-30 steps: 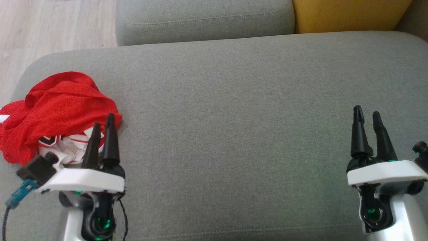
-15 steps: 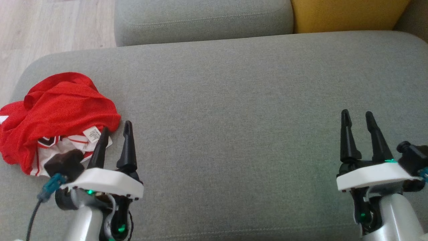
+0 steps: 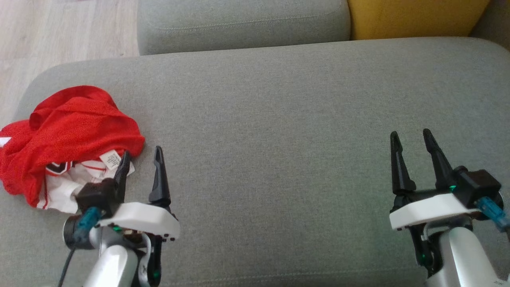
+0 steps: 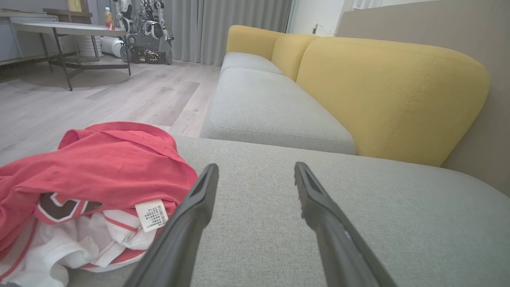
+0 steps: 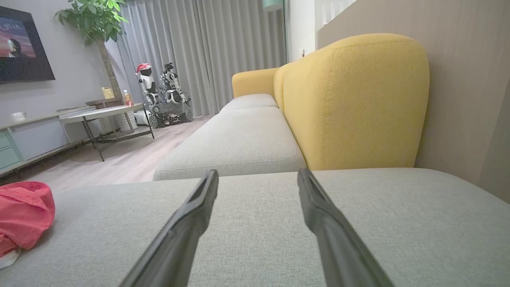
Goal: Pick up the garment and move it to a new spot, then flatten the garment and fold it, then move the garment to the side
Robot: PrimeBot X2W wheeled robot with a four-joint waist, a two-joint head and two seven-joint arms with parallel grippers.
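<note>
The garment (image 3: 67, 135) is a crumpled red and white jersey, heaped at the left end of the grey sofa seat (image 3: 279, 119). A white care label shows at its near edge. My left gripper (image 3: 141, 157) stands open just right of the heap, its left finger close by the label, holding nothing. The left wrist view has the garment (image 4: 91, 179) to the left of my open left gripper (image 4: 255, 171). My right gripper (image 3: 410, 137) is open over bare seat at the right, far from the cloth. In the right wrist view, the garment (image 5: 24, 215) lies at the far left, well to the side of the open right gripper (image 5: 257, 175).
A second grey seat cushion (image 3: 243, 24) adjoins at the back, with a yellow backrest (image 3: 414, 16) to its right. Wooden floor (image 3: 59, 32) lies past the seat's left end. A table (image 4: 67, 30) and a parked robot (image 4: 147, 32) stand across the room.
My left gripper has pulled back off the garment toward the right and near side, uncovering the label. My right gripper has shifted left. The garment stays put.
</note>
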